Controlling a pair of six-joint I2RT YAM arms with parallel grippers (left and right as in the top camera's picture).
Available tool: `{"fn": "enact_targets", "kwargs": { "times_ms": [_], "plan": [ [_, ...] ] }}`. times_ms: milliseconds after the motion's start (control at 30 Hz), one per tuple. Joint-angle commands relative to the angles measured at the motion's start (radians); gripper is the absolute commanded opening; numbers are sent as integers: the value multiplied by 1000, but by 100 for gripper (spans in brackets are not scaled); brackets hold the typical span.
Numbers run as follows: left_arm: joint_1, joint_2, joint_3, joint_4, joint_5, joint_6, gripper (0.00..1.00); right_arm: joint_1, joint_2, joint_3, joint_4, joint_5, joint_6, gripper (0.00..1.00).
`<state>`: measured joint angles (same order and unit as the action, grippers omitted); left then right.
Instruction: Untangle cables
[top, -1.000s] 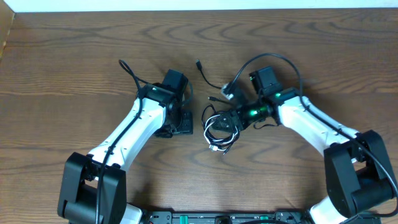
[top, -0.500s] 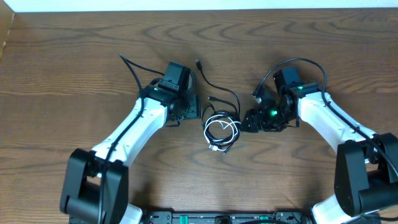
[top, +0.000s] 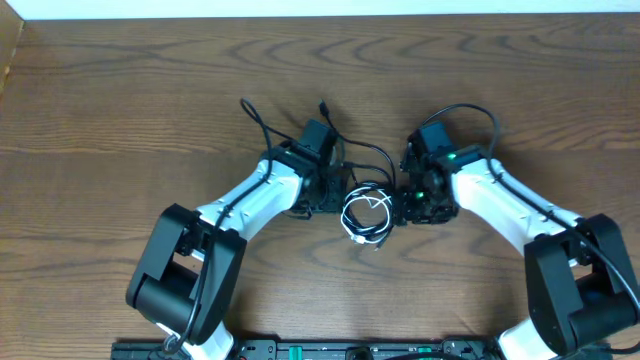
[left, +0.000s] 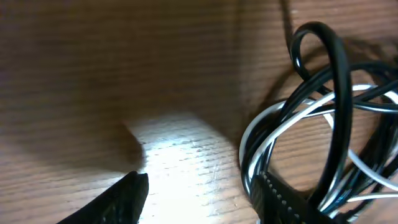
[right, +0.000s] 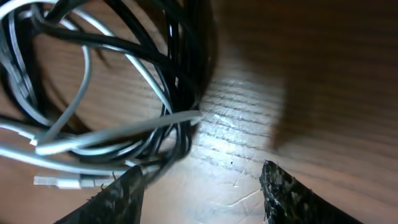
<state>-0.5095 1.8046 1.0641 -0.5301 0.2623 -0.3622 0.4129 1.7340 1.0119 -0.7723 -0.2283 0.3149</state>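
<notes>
The wooden table (top: 120, 90) carries the whole job, and my two arms lean in over its middle from either side, the left arm (top: 250, 195) and the right arm (top: 500, 190) flanking one small heap.

My left gripper (left: 202, 196) is low over the wood with its jaws apart. Bare, lit grain shows between the tips, and my right-hand fingertip (left: 283, 199) sits at the rim of the heap. My right gripper (right: 199, 193) is open too, with bare wood across most of the gap and the nearest loops lying against one fingertip (right: 121, 199). Neither of them is holding anything.

The cables (top: 366, 212) lie between the two grippers as one knotted coil. The black cable (left: 339, 93) makes most of the loops, and one free end trails away toward the far side, ending in a small plug (top: 322, 105). The white cable (right: 118, 129) threads over and under those black loops. Its plug end (right: 59, 182) pokes out at the coil's edge.

I judge the work barely begun. The cords are not yet separated, and each must be gripped and drawn apart.
</notes>
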Motion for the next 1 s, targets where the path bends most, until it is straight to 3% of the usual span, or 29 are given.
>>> {"fn": "enact_targets", "kwargs": {
  "times_ms": [0,100,367,633,967],
  "plan": [
    [-25,2,-7,2,-54,-2,58,50,-19,-8,2,158,97,56],
    [-33,2,-11,-1,-64,0,58,85,-15,-10,-2,273,127,56],
    [8,-18,62,-164,-68,10,59,99,-10,-39,35,316,127,51],
    [5,-26,61,-123,87,29,63,99,-10,-64,105,211,125,55],
    [-47,14,5,-55,77,29,63,99,-9,-67,106,271,114,57]
  ]
}}
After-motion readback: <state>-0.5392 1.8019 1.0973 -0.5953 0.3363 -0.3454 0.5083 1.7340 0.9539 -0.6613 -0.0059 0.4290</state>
